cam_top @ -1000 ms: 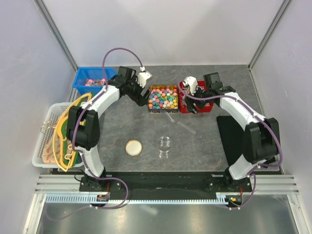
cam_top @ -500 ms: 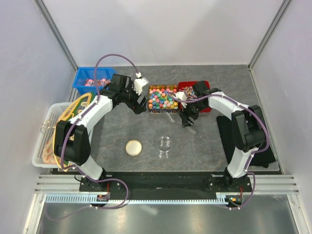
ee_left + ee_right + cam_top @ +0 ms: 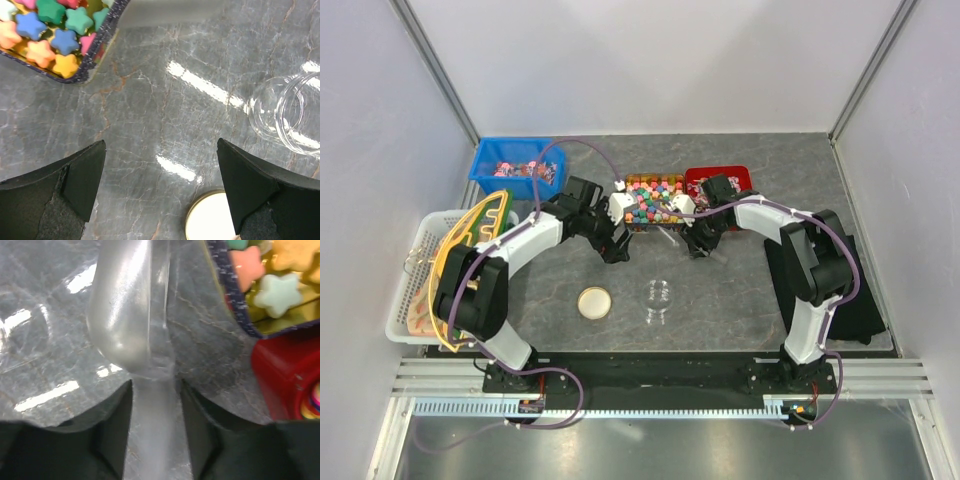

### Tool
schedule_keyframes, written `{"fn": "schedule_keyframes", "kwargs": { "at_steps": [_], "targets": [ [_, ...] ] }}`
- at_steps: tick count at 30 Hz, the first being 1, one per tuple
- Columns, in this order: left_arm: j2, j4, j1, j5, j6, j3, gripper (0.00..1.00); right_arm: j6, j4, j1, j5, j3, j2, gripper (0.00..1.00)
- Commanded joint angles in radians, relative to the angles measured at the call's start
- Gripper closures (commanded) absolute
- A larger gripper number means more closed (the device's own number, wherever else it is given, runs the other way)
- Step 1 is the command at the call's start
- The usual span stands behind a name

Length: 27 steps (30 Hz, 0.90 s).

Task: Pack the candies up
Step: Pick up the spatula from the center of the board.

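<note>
Early going: right gripper (image 3: 155, 390) pinches the clear scoop (image 3: 129, 315) handle just near the tray (image 3: 102, 47), left gripper (image 3: 161, 146) gapes wide, empty, candies (image 3: 655, 198) all in that far tray, jar (image 3: 657, 293) unfilled

Two robot arms (image 3: 525, 238), three bins (image 3: 480, 170), one full of candies (image 3: 653, 200), one basket (image 3: 395, 320), one glass jar (image 3: 657, 293), one lid (image 3: 593, 302), one scoop (image 3: 125, 315).

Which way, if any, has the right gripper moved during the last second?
Yes. The right gripper left the red bin and came toward the arm bases, onto the clear scoop.
</note>
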Motion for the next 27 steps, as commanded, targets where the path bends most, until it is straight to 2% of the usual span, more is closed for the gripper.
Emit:
{"fn": "schedule_keyframes", "kwargs": {
  "at_steps": [1, 2, 4, 5, 6, 7, 10, 17, 23, 27],
  "targets": [
    [-0.043, 0.074, -0.016, 0.055, 0.027, -0.033, 0.00, 0.037, 0.065, -0.002, 0.064, -0.016, 0.013, 0.53],
    [-0.045, 0.082, -0.017, 0.058, 0.021, -0.047, 0.00, 0.042, 0.069, -0.002, 0.070, -0.019, 0.009, 0.59],
    [-0.043, 0.096, -0.025, 0.061, 0.019, -0.058, 0.00, 0.045, 0.072, -0.002, 0.079, -0.022, 0.005, 0.64],
    [-0.040, 0.101, -0.029, 0.058, 0.019, -0.067, 0.00, 0.045, 0.071, -0.002, 0.080, -0.022, 0.003, 0.72],
    [-0.031, 0.104, -0.037, 0.056, 0.019, -0.068, 0.00, 0.045, 0.063, 0.000, 0.085, -0.019, -0.006, 0.76],
    [-0.025, 0.107, -0.042, 0.055, 0.021, -0.075, 0.00, 0.040, 0.056, -0.002, 0.091, -0.017, -0.013, 0.85],
    [-0.013, 0.115, -0.059, 0.050, 0.024, -0.082, 0.00, 0.026, 0.013, -0.002, 0.105, 0.003, -0.061, 0.97],
    [0.007, 0.124, -0.088, 0.049, 0.025, -0.073, 0.00, 0.014, -0.148, -0.002, 0.097, 0.096, -0.229, 0.98],
    [-0.045, 0.118, -0.091, 0.059, 0.050, -0.110, 0.00, 0.063, -0.153, -0.002, 0.140, 0.086, -0.380, 0.98],
    [-0.103, 0.089, -0.091, 0.122, 0.068, -0.134, 0.00, 0.143, -0.135, -0.002, 0.182, 0.107, -0.444, 0.99]
  ]
}}
